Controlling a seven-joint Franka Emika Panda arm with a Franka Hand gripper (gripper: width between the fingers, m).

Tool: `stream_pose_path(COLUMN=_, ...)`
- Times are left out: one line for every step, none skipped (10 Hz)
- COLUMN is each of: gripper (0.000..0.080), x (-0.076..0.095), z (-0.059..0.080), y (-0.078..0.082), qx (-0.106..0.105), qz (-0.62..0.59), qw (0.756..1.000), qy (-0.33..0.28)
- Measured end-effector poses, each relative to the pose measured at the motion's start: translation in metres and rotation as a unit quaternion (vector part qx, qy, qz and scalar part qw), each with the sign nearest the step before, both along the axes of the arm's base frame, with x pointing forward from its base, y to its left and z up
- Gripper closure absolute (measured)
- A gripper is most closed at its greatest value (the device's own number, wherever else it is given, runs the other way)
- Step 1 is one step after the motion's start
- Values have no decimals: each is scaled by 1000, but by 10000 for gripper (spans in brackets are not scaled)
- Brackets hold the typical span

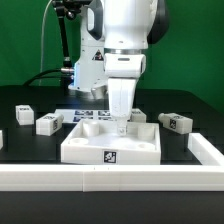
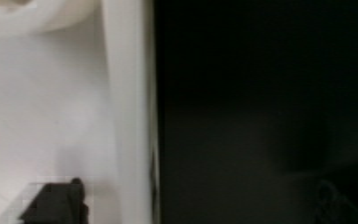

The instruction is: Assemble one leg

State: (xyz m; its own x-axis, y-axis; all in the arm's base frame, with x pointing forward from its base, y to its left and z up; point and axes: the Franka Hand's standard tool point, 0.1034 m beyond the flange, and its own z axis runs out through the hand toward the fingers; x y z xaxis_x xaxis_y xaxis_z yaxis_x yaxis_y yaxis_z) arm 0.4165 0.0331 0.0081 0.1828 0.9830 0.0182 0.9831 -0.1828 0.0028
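Note:
The wide flat white panel (image 1: pixel 110 143) lies in the middle of the table with a tag on its front face. My gripper (image 1: pixel 122 126) points down, low over the panel's far part. In the wrist view the panel (image 2: pixel 43 110) fills one side and its raised edge (image 2: pixel 131 100) runs between my fingers. One dark fingertip (image 2: pixel 55 203) shows over the panel; the other is barely visible against the dark table. The gripper (image 2: pixel 190 205) is open and holds nothing. Legs lie loose: two (image 1: pixel 24 114) (image 1: pixel 47 123) at the exterior view's left, one (image 1: pixel 174 122) at its right.
A white rail (image 1: pixel 110 179) runs along the table's front and turns up the exterior view's right side (image 1: pixel 206 150). The marker board (image 1: pixel 92 115) lies behind the panel. Another small white part (image 1: pixel 139 113) sits behind the gripper. A round socket (image 2: pixel 30 18) shows on the panel.

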Motion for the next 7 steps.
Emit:
stream_pose_path(gripper=243, x=0, z=0, y=0, qx=0, qz=0, qw=1000, qy=0)
stream_pose_path(gripper=243, x=0, z=0, y=0, qx=0, qz=0, qw=1000, qy=0)
stream_pose_path(gripper=477, x=0, z=0, y=0, qx=0, qz=0, qw=1000, qy=0)
stream_pose_path(gripper=614, x=0, z=0, y=0, qx=0, qz=0, qw=1000, qy=0)
stream_pose_path(gripper=733, x=0, z=0, y=0, qx=0, qz=0, qw=1000, qy=0)
stream_pose_path(gripper=733, x=0, z=0, y=0, qx=0, qz=0, qw=1000, qy=0)
stream_pose_path(gripper=742, x=0, z=0, y=0, qx=0, qz=0, qw=1000, qy=0)
